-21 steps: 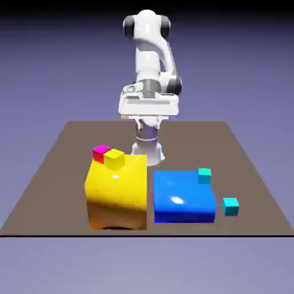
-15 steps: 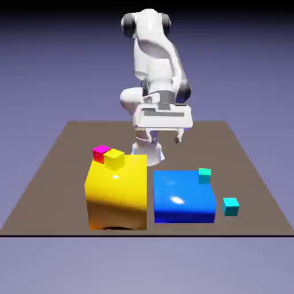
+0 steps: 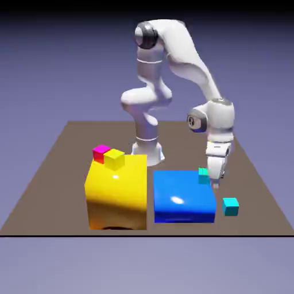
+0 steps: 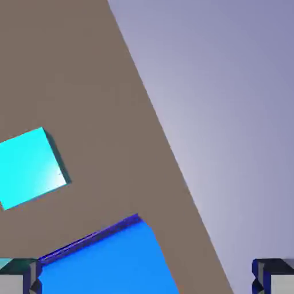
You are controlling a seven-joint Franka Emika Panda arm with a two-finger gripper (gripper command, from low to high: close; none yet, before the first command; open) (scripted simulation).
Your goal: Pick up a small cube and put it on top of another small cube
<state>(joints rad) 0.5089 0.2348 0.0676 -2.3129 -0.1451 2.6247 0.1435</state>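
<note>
A: Our gripper [image 3: 215,185] hangs with its jaws spread wide and nothing between them, just off the blue block's [image 3: 184,198] right side in the exterior view.

B: We see one small cube [image 3: 230,206] on the bench [image 3: 57,166] near it, the other cyan cube [image 3: 202,175] on that block's far corner.

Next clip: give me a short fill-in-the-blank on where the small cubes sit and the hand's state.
1. One tiny cyan-teal cube rests on the big ____ block.
2. The other tiny cyan-teal cube sits on the brown ____.
3. The small yellow cube touches a small ____ cube.
4. The hand is ____.

Missing: blue; table; magenta; open
</note>
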